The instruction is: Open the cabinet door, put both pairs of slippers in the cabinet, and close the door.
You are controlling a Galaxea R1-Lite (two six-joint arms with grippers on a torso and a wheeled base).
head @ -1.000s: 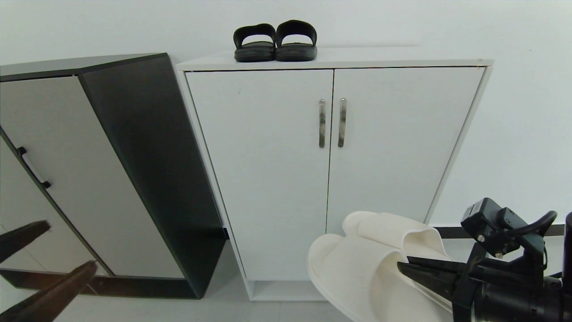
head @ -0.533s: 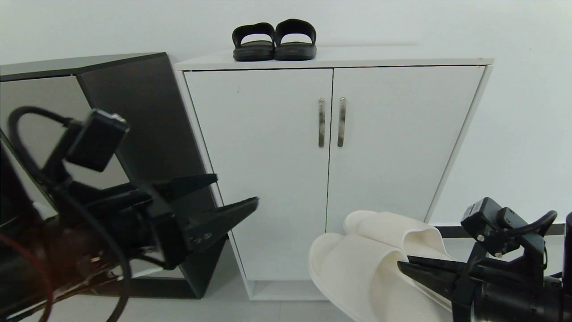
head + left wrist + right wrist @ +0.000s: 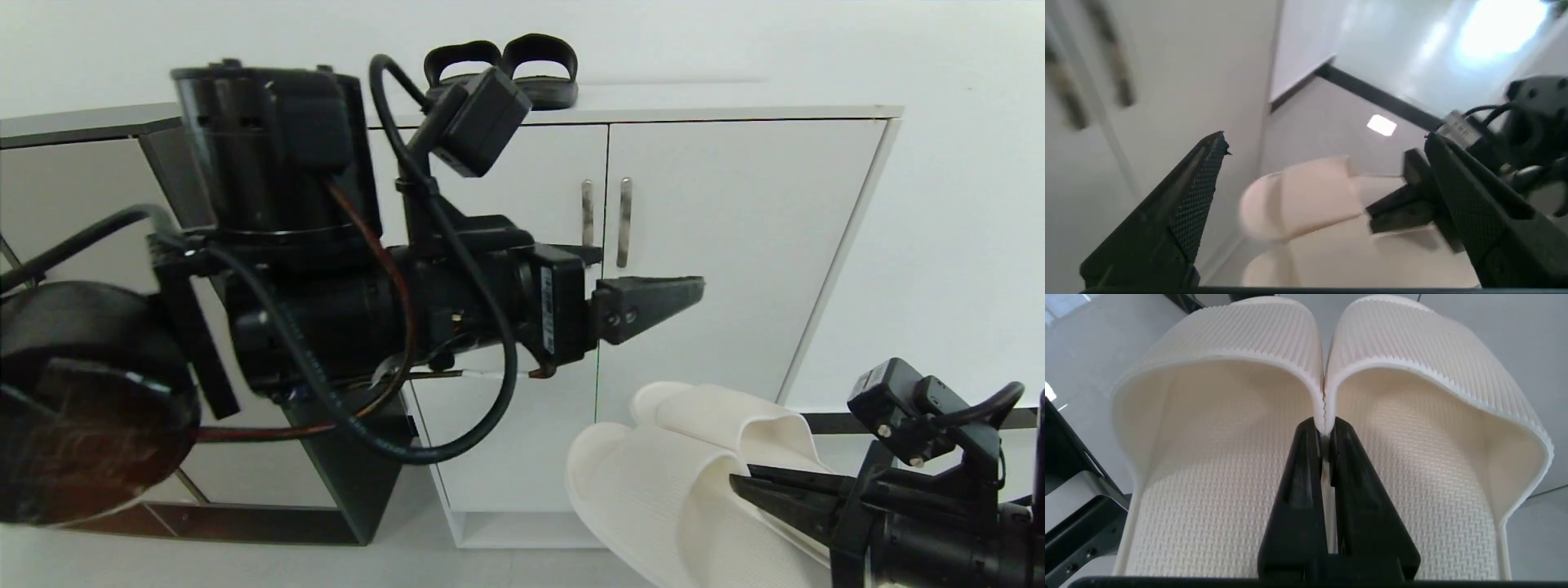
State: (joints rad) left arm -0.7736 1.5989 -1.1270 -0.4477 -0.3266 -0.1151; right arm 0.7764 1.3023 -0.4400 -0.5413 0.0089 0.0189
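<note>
The white cabinet stands against the wall with both doors shut, and its two metal handles meet at the middle. A pair of black slippers sits on its top, partly hidden behind my left arm. My left gripper is open and level with the lower ends of the handles, in front of the doors. At the lower right, my right gripper is shut on the pair of white slippers, pinching their two inner edges together.
A dark cabinet with a grey front stands to the left of the white one. Pale floor lies in front of both. The bare wall continues to the right.
My left arm has swung up from the lower left to the cabinet front, and its open gripper now sits by the handles. The right gripper with the white slippers has barely moved.
</note>
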